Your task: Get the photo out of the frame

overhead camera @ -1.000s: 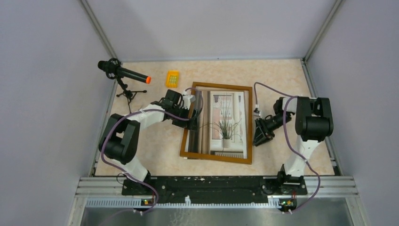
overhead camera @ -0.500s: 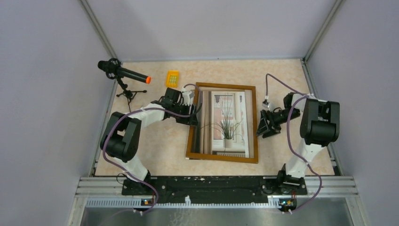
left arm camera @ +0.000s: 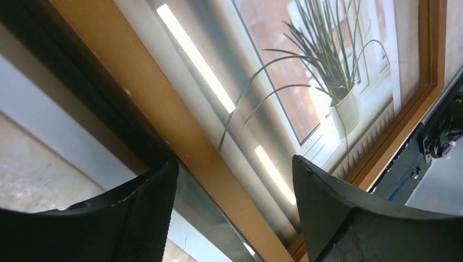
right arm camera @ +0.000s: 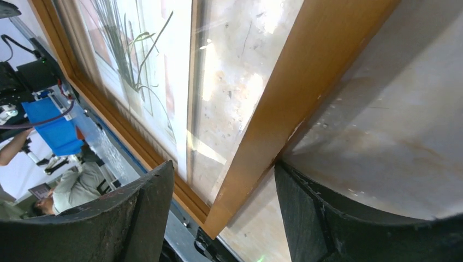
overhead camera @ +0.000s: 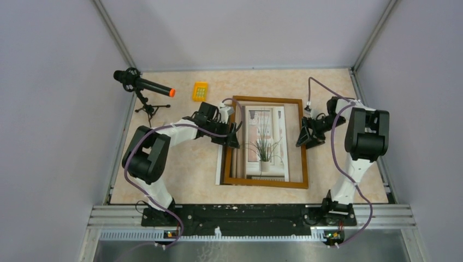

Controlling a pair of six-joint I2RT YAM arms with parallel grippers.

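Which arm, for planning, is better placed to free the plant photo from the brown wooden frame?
Probably left: the open left gripper straddles the frame rail nearest the photo; the right gripper straddles the opposite rail, where table shows through the glass.

Top view bright, even, overhead light; faint shadows on surface (overhead camera: 185, 174). Left wrist view: two strip-light reflections streak across frame (left arm camera: 164, 109) glass, whiting out part of photo (left arm camera: 327, 82). Right wrist view: hazy glare on glass, right end effector (right arm camera: 224, 164) dark, soft-focus.
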